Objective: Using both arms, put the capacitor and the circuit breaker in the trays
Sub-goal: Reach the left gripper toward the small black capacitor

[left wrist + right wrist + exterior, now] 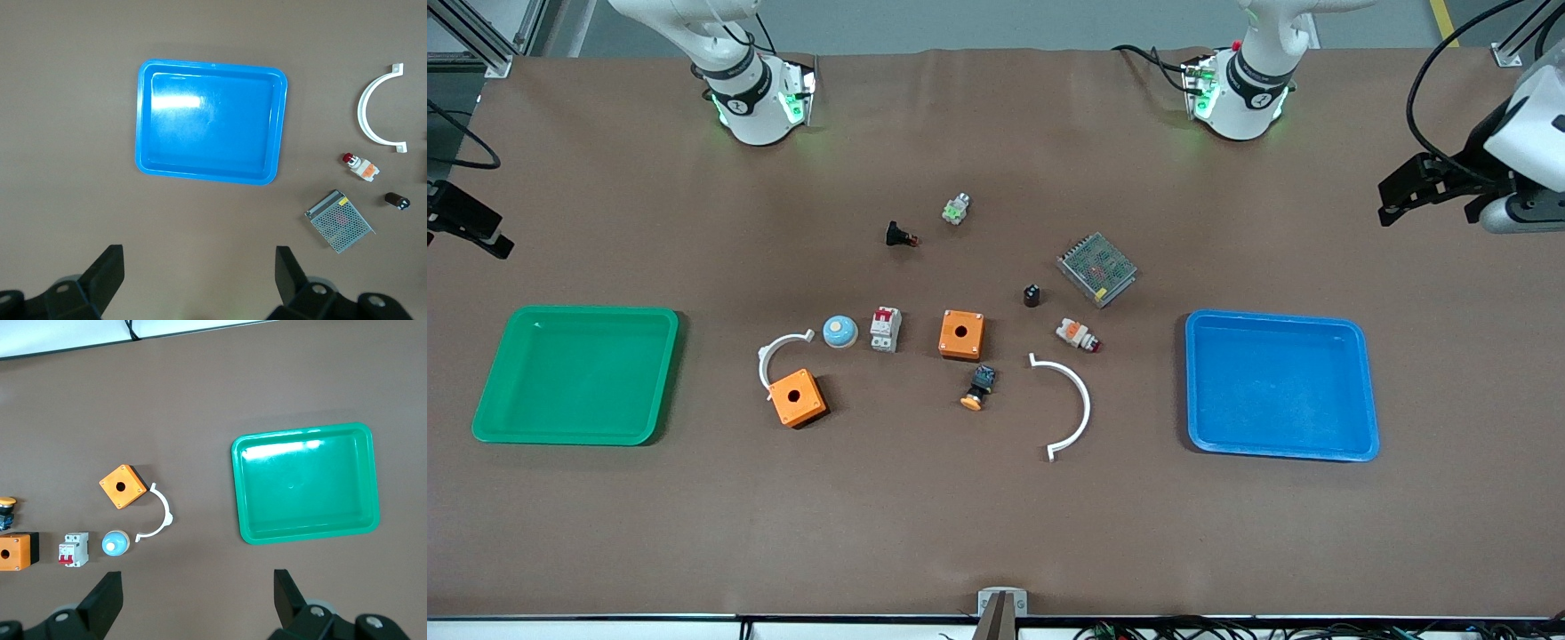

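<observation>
The capacitor (pixel 1032 295), a tiny black cylinder, stands on the table beside the metal mesh box (pixel 1096 268); it also shows in the left wrist view (pixel 397 200). The circuit breaker (pixel 886 329), white-grey with red levers, lies between a blue dome (pixel 840 332) and an orange box (pixel 962 334); it also shows in the right wrist view (pixel 73 549). My left gripper (pixel 200 270) is open and empty, high over bare table by the blue tray (pixel 141 120). My right gripper (pixel 198 597) is open and empty, high over bare table by the green tray (pixel 237 487).
The blue tray (pixel 1192 382) sits toward the left arm's end, the green tray (pixel 667 373) toward the right arm's end. Between them lie a second orange box (pixel 798 397), two white arcs (pixel 1072 404) (pixel 778 356), an orange-capped button (pixel 978 388), a white-and-orange part (pixel 1078 335) and a black flared part (pixel 900 236).
</observation>
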Robot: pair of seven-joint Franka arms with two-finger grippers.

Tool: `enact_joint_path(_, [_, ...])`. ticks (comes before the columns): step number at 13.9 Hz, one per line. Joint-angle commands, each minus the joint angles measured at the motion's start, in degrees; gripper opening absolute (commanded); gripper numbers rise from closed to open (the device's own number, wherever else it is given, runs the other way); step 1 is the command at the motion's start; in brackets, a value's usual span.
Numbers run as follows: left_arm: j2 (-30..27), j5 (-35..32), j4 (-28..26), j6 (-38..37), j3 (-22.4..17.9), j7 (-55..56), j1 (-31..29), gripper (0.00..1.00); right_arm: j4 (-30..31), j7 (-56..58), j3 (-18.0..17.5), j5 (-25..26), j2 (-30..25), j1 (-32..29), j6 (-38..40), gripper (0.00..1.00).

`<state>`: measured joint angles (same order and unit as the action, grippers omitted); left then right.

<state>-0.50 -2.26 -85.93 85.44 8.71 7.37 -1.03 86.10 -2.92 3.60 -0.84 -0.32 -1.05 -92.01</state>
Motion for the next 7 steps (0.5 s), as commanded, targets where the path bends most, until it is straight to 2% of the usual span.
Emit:
enact_joint_path(1, [-0.4, -0.6, 1.0, -1.5, 0.1, 0.7, -0.5, 1.0, -1.5, 0.3, -0.9, 0.4, 0.7, -1.1, 0.5, 1.0])
enact_joint_path(7, [2.3, -0.4, 2.1, -1.5, 0.3, 0.8, 0.2, 1.0, -1.5, 0.3, -0.9, 0.5, 0.7, -1.1, 0.5, 1.0])
